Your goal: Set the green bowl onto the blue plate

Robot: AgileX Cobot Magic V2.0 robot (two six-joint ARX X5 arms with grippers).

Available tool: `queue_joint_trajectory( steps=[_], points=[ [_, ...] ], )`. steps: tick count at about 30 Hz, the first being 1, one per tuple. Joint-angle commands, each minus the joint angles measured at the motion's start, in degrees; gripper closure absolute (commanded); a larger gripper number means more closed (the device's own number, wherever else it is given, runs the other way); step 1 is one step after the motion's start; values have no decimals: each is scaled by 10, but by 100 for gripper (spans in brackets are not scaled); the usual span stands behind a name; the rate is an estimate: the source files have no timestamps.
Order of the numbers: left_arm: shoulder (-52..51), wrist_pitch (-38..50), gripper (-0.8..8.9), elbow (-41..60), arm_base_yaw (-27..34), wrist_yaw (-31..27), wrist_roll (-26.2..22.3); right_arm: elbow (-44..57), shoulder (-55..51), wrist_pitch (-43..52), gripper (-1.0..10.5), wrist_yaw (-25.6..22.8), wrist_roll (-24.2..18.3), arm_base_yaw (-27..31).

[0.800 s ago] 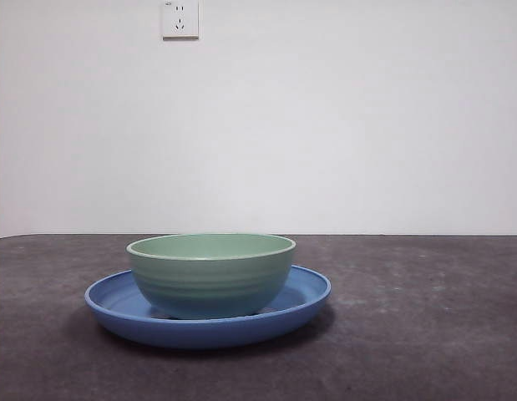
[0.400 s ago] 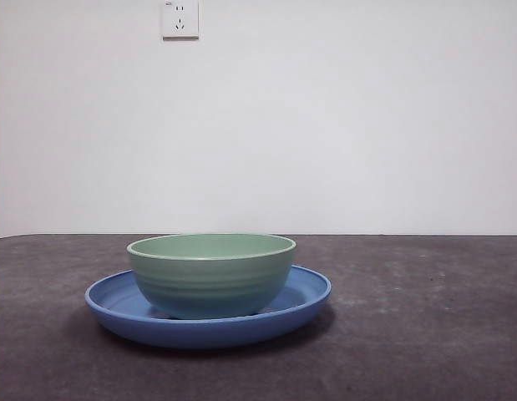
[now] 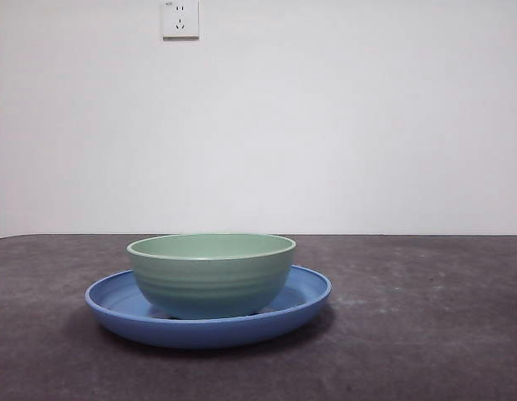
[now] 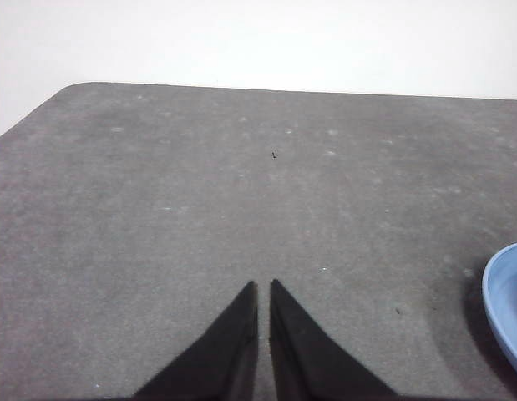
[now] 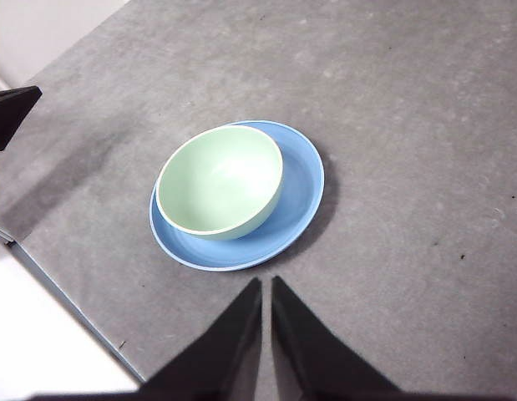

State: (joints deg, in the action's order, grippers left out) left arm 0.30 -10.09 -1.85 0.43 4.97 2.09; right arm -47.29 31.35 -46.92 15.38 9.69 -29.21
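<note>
- The dark grey speckled surface is seen running back to a plain white wall.
- The blue plate is set flat on the surface, left of centre in the front view; one edge of it is caught in the left wrist view.
- The green bowl is seated upright and empty inside the blue plate, its rim level; in the right wrist view it is shown off-centre, toward one side of the plate.
- The right gripper is held above the surface, clear of the plate, its jaws closed to a thin slit on nothing.
- The left gripper is held over bare surface, well apart from the bowl, its jaws likewise nearly together and empty.
- A white wall socket is mounted high on the wall.
</note>
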Motion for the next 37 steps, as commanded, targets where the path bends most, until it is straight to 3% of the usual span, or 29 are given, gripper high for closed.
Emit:
queue_joint_trajectory(
  steps=[1, 5, 8, 14, 18, 22, 25, 33, 37],
  points=[
    [-1, -5, 790, 12, 0, -1, 1, -4, 3, 7, 930, 2, 3, -3],
    [-1, -5, 790, 12, 0, -1, 1, -4, -2, 8, 930, -2, 3, 2],
    [-1, -5, 790, 12, 0, -1, 1, -4, -15, 10, 930, 6, 3, 46],
    [-1, -5, 790, 12, 0, -1, 1, 22, -70, 49, 930, 0, -96, 205],
    [-1, -5, 790, 12, 0, -1, 1, 106, -117, 187, 930, -8, -163, 265],
    [-1, -5, 790, 12, 0, -1, 1, 222, -174, 331, 930, -14, -167, 285],
    [-1, -5, 790, 12, 0, -1, 1, 301, -212, 379, 930, -45, -168, 290],
    [-1, -5, 790, 12, 0, -1, 1, 428, -300, 409, 930, -150, -162, 292],
    [-1, -5, 790, 12, 0, -1, 1, 456, -311, 409, 930, -173, -156, 291]
  ],
)
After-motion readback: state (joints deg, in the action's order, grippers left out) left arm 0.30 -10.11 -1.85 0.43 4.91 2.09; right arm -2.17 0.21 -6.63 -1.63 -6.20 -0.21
